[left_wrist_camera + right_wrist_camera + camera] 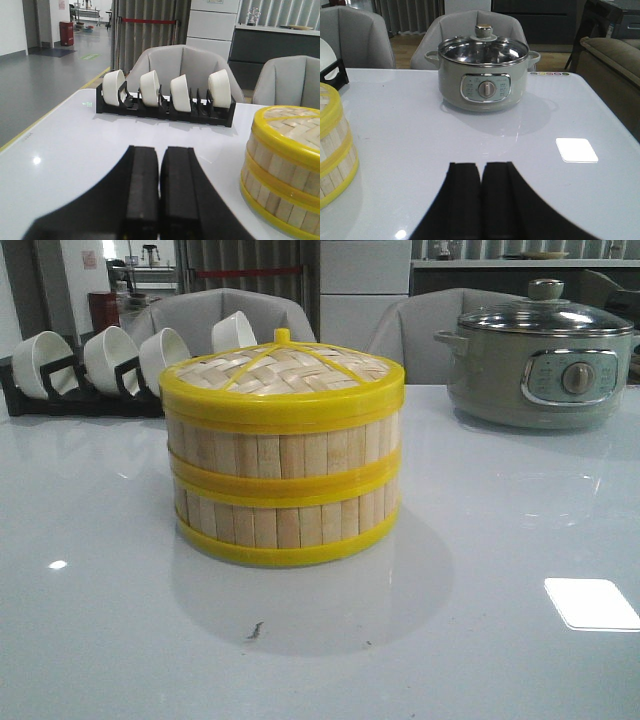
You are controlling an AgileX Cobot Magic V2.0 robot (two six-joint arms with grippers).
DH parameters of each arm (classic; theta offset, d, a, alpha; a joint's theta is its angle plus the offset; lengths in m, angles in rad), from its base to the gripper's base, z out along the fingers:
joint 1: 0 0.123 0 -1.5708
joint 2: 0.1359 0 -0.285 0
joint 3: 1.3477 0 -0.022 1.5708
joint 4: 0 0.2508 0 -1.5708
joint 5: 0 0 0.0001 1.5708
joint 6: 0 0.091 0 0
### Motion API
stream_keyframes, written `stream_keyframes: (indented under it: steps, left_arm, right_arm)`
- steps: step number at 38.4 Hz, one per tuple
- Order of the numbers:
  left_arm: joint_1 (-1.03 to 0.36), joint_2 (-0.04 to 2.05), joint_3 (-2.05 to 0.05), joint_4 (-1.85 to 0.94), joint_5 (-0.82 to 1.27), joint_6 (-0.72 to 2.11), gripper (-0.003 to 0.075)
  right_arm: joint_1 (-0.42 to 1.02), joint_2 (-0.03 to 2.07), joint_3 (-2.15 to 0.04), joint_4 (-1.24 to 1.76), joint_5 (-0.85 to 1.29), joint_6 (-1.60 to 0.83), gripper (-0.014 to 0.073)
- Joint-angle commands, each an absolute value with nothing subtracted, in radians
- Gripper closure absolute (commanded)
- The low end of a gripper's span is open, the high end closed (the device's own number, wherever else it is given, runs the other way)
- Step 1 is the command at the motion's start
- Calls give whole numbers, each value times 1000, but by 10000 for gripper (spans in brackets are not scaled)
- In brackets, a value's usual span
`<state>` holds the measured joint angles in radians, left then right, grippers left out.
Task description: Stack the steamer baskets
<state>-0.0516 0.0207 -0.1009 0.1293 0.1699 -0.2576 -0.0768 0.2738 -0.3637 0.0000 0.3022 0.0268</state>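
Note:
Two steamer baskets stand stacked at the table's middle: the upper basket (282, 448) sits on the lower basket (285, 520), and the woven lid (283, 373) with yellow rim rests on top. The stack also shows in the left wrist view (282, 172) and in the right wrist view (334, 155). My left gripper (159, 150) is shut and empty, well above the table, left of the stack. My right gripper (481, 165) is shut and empty, right of the stack. Neither gripper shows in the front view.
A black rack (60, 395) with several white bowls (110, 358) stands at the back left; it also shows in the left wrist view (165, 107). A grey electric pot (540, 365) with glass lid stands at the back right, seen too in the right wrist view (482, 75). Grey chairs stand behind the table.

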Motion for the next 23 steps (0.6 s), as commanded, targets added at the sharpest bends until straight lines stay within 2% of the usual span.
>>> stream_keyframes:
  steps: [1, 23]
  left_arm:
    - [-51, -24, -70, 90, 51, -267, 633]
    - [-51, -19, 8, 84, 43, -267, 633]
  right_arm:
    - [-82, 280, -390, 0, 211, 26, 538]
    - [-82, 280, -390, 0, 217, 26, 538]
